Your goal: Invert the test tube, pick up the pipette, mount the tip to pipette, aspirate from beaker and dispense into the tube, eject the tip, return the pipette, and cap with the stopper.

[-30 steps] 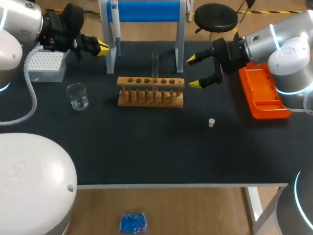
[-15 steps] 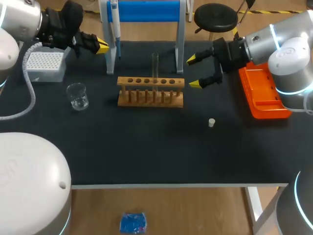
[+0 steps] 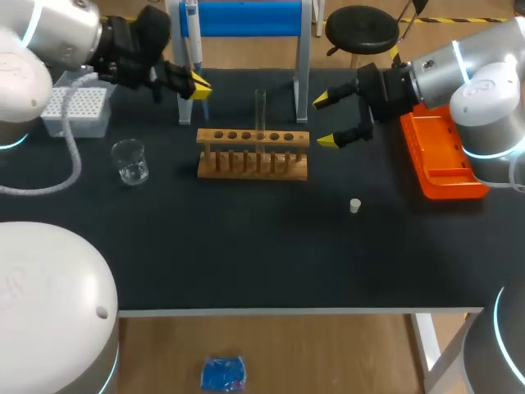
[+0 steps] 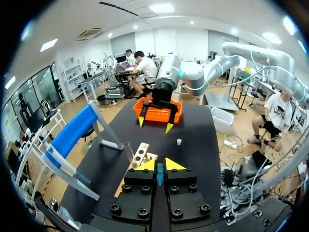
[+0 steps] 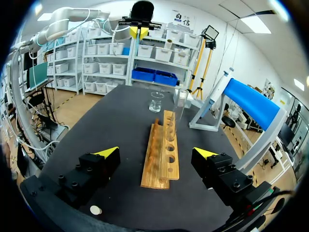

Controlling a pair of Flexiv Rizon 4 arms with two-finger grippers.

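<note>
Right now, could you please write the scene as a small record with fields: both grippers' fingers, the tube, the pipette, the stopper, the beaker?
left gripper: fingers together, close by the pipette
right gripper: fingers open, empty, beside the rack
test tube: upright in the wooden rack
pipette: hanging on the blue stand
stopper: on the table, apart from the rack
beaker: on the table, untouched

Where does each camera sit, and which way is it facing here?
Head view: above and behind the robot, looking down on the table; left gripper and right gripper show.
Left wrist view: on the left arm, facing the right gripper; own shut tips show.
Right wrist view: on the right arm, facing the left gripper; own open tips show.
All share the wooden rack.
</note>
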